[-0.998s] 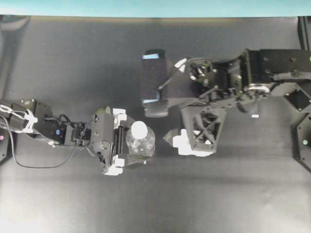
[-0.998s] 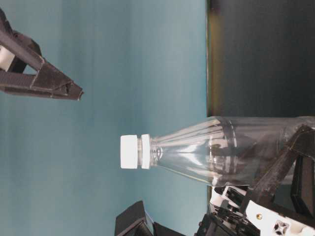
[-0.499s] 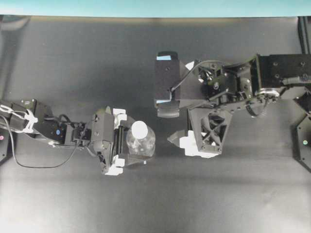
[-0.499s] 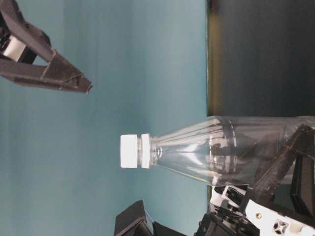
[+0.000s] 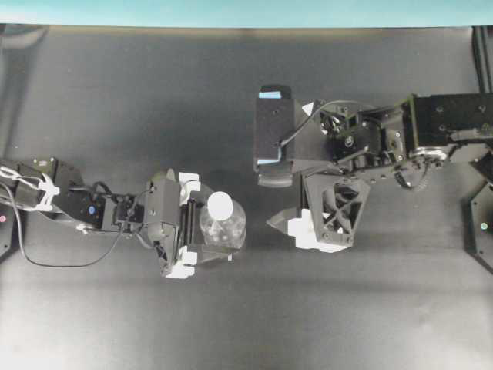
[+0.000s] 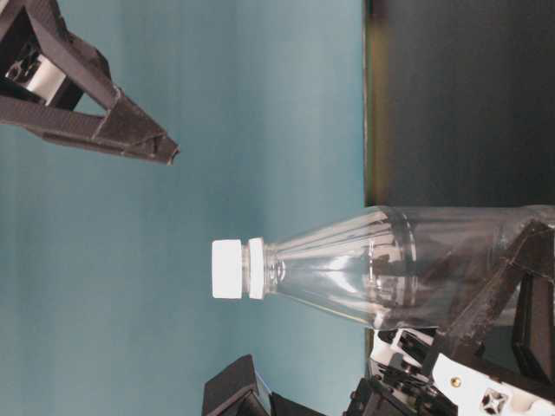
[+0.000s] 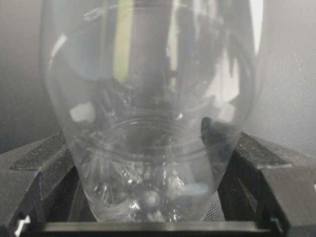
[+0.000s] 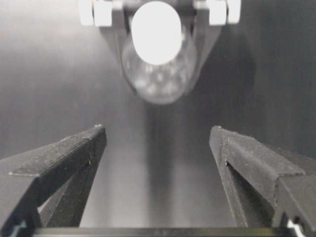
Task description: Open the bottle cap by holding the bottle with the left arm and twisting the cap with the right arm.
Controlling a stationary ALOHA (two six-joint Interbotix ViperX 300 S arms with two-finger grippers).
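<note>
Bottle [image 5: 223,225], clear, unlabelled, upright mid-bench [image 5: 115,100], clamped at its base by the left hand [image 5: 187,225]; white bottle cap [image 5: 221,205] on, untouched. Right hand [image 5: 285,189] spread wide, empty, well apart to the bottle's right with bare bench between. No legible writing.

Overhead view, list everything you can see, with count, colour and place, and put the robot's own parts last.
bottle: one, clear plastic, upright left of centre on the table, held low on its body
cap: one, white, on top of the bottle
table: one, dark grey, fills the view
wall: teal strip along the top edge
left gripper: one, black with dark-tipped fingers, white at their bases, closed around the bottle
right gripper: one, black with lattice fingers, open, right of the bottle, not touching it
</note>
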